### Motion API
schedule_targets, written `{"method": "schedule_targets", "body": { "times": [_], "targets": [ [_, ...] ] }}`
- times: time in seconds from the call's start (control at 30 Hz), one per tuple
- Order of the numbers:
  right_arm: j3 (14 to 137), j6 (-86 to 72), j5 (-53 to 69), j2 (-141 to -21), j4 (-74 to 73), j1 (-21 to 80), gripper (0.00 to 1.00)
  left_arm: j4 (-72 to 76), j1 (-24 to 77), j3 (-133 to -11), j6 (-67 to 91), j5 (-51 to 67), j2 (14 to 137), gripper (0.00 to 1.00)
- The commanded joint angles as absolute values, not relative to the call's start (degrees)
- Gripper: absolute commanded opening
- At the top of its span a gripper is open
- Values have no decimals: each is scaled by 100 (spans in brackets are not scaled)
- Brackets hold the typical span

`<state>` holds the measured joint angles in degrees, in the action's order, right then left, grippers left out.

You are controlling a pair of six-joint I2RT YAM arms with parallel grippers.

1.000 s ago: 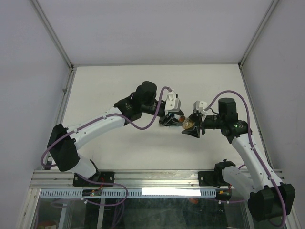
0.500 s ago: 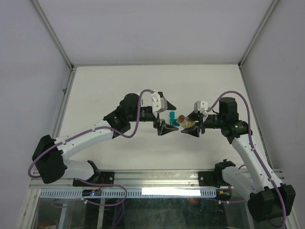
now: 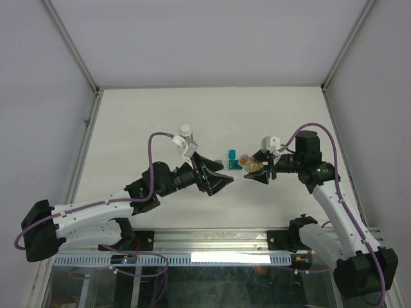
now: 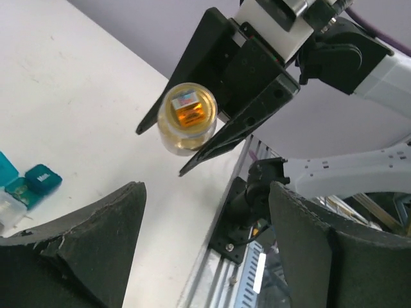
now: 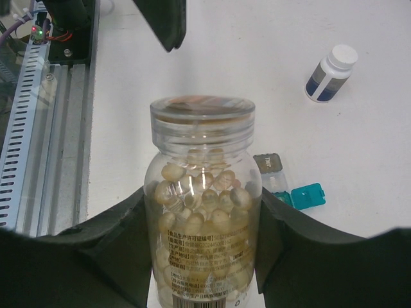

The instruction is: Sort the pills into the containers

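My right gripper (image 3: 257, 171) is shut on a clear bottle (image 5: 202, 212) full of pale yellow pills (image 5: 212, 192), held above the table. The left wrist view shows the same bottle (image 4: 187, 117) end-on between the right gripper's black fingers (image 4: 247, 83). My left gripper (image 3: 216, 181) hangs open and empty a short way to the bottle's left, its fingers (image 4: 83, 247) spread wide. The containers lie on the table just to the left of the bottle: a teal one (image 3: 232, 156) with its teal lid (image 5: 308, 194) flipped open, and a grey cube-like one (image 5: 268, 162) beside it.
A small white bottle with a dark blue label (image 5: 331, 72) stands behind my left arm, also seen as a white bottle (image 3: 186, 131) from above. The metal rail (image 3: 205, 239) runs along the table's near edge, with grey walls around the other sides.
My left gripper has opened and pulled back from the bottle toward the near left, uncovering the teal container. The right arm and bottle have stayed put.
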<state>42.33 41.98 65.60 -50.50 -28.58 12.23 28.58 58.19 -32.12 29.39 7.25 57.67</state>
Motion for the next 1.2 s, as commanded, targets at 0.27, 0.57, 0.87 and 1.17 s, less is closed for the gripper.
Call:
{"method": "schedule_targets", "body": {
  "times": [0.27,0.57,0.87,1.17],
  "targets": [
    [4482,4309,6404,-5027,-2694,1256,0,1282,6770,-5223,2771,-1621,6742,78],
    [4500,4280,6241,-5080,-2680,1301,0,705,6854,-6021,2716,-1502,7398,66],
    [4496,4276,6222,-5088,-2674,1297,0,343,6864,-6401,2648,-1462,7741,56],
    [4500,4254,6258,-5073,-2672,1302,0,160,6865,-6416,2648,-1555,7699,55]
  ]
}}
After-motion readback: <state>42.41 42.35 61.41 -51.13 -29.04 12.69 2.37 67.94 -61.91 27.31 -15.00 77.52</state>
